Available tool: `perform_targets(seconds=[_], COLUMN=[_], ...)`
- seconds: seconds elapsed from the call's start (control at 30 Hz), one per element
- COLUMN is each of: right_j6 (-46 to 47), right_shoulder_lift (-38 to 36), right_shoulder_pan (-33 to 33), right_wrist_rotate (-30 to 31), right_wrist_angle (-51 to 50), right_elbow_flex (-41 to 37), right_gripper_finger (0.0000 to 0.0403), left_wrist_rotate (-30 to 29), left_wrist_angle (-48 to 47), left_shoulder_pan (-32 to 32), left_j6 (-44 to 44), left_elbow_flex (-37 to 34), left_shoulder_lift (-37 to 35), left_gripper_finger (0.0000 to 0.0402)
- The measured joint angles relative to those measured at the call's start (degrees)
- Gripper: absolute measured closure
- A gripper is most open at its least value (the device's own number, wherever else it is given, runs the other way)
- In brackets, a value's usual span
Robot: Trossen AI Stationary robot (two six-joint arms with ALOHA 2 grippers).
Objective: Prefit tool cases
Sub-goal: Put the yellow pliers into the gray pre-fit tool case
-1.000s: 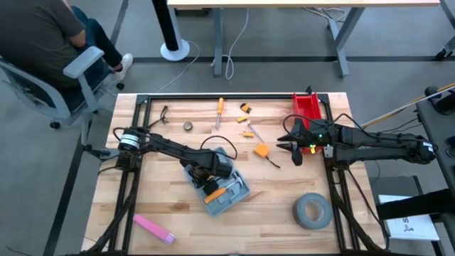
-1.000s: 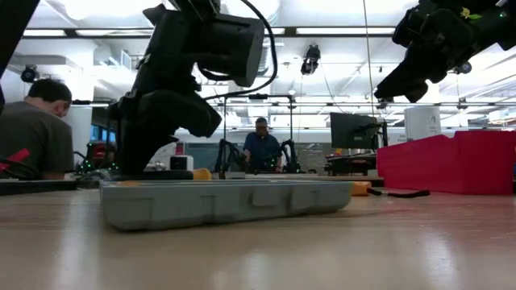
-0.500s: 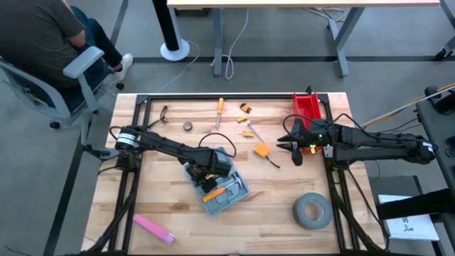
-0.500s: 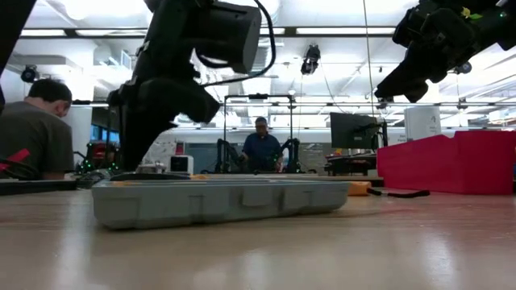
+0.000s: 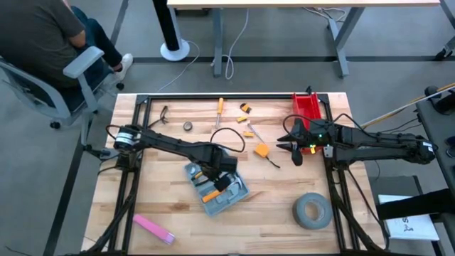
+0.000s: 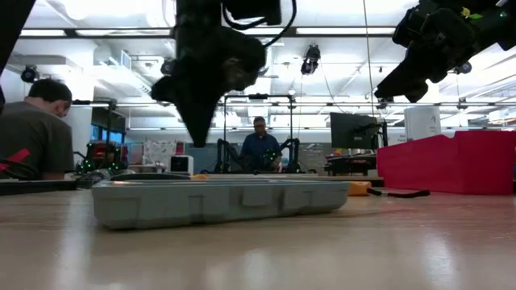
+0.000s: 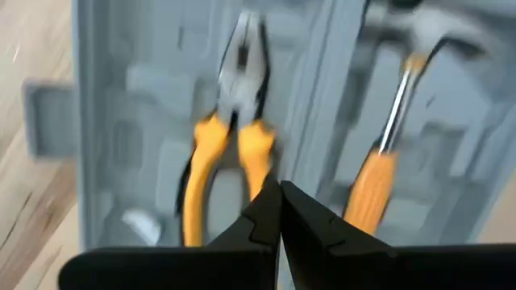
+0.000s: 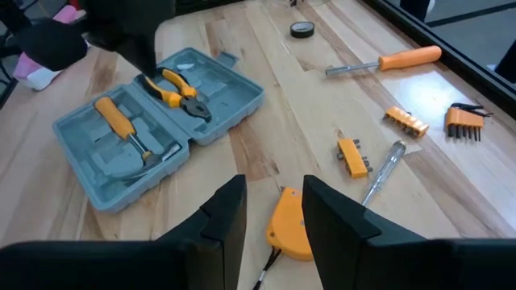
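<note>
Left hand (image 5: 222, 181) pinched together over open tool case (image 5: 238, 190); pliers (image 7: 230, 141), hammer (image 7: 387, 145) inside.

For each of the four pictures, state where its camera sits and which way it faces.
High: overhead, looking down; both arms, tool case.
Low: table height, level across; case side, left arm above.
Left wrist: above the open case, pliers, hammer; left tool shut.
Right wrist: across table; right tool open.
Shared: the case.

Red bin (image 5: 308, 108), tape roll (image 5: 312, 210)
</note>
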Motion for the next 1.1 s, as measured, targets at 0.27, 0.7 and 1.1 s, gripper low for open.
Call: perform_targets(seconds=[0.27,0.7,1.1], right_j6=[0.00,0.00,0.01], right_shoulder_lift=[-0.05,-0.28,-0.40], right_shoulder_pan=[0.00,0.00,0.00], right_wrist_rotate=[0.00,0.00,0.00], right_wrist_angle=[0.00,0.01,0.01], right_elbow_flex=[0.00,0.00,0.00], right_gripper_finger=[0.0314,0.0314,0.0306], left_wrist_rotate=[-0.03,5.73,4.17], left_wrist_angle=[2.62,13.43,5.77], left_shoulder_pan=[2.03,3.27,3.54], left_j6=[0.14,2.12,1.68], left_elbow_flex=[-2.06,-10.77,-7.46], left_shoulder_lift=[0.02,1.64,-3.30], left_gripper_finger=[0.0395,0.0398,0.0400])
